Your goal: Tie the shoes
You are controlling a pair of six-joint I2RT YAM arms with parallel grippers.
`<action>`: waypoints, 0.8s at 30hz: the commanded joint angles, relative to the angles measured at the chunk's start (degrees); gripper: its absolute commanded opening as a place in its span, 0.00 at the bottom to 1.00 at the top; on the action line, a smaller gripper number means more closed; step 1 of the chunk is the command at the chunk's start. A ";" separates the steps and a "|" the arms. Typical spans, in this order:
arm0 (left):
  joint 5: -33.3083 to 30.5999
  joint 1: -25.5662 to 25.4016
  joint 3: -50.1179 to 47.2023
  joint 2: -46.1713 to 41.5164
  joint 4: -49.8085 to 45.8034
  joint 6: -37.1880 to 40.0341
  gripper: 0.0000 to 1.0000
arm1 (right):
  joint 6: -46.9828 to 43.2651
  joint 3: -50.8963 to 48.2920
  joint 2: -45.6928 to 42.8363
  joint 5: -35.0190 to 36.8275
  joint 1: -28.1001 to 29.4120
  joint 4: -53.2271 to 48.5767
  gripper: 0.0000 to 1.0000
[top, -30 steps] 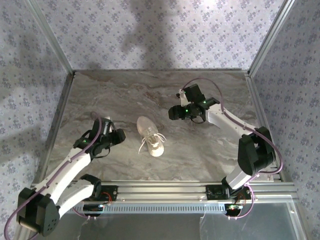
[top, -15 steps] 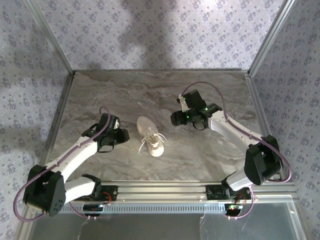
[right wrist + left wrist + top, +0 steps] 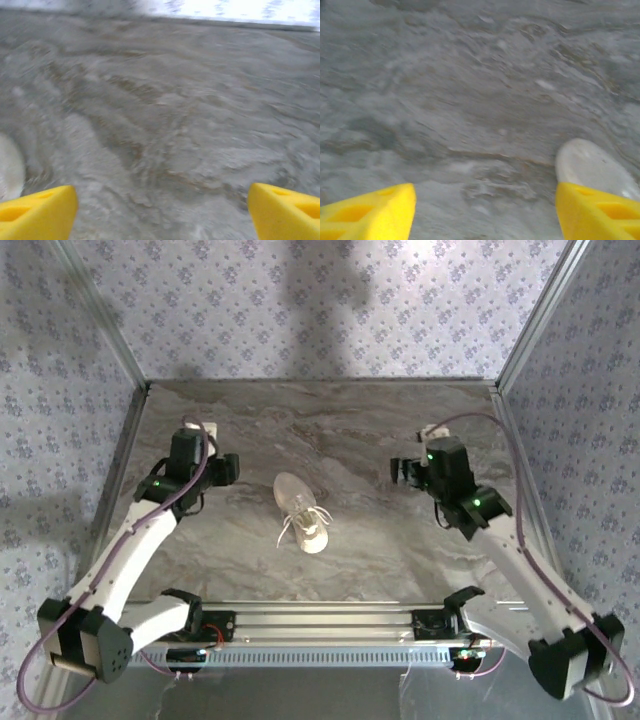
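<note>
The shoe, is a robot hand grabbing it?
No, the shoe lies alone on the table, with the left gripper and the right gripper open and apart from it.

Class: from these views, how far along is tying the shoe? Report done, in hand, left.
Done: the thin white laces of the small cream sneaker are tied in a bow. In hand: nothing; left gripper and right gripper stand open either side, apart from it. Left: nothing of the knot.

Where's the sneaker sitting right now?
Top view: the sneaker lies mid-table, between the left gripper and right gripper, touching neither.
</note>
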 commanded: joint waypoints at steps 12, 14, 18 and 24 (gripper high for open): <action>-1.04 10.64 -32.86 -18.95 26.65 10.63 0.99 | 3.17 -26.78 -8.40 1.98 -23.35 18.13 1.00; -1.85 10.59 -35.27 -17.99 28.53 9.85 0.99 | 2.06 -29.34 -8.47 1.78 -23.94 20.72 1.00; -3.03 10.63 -38.35 -13.84 34.32 8.80 0.99 | 0.64 -34.05 -8.27 0.90 -24.47 27.55 1.00; -2.47 10.64 -39.44 -8.14 45.17 11.88 0.99 | -0.26 -36.72 -6.73 -0.74 -24.76 34.07 0.99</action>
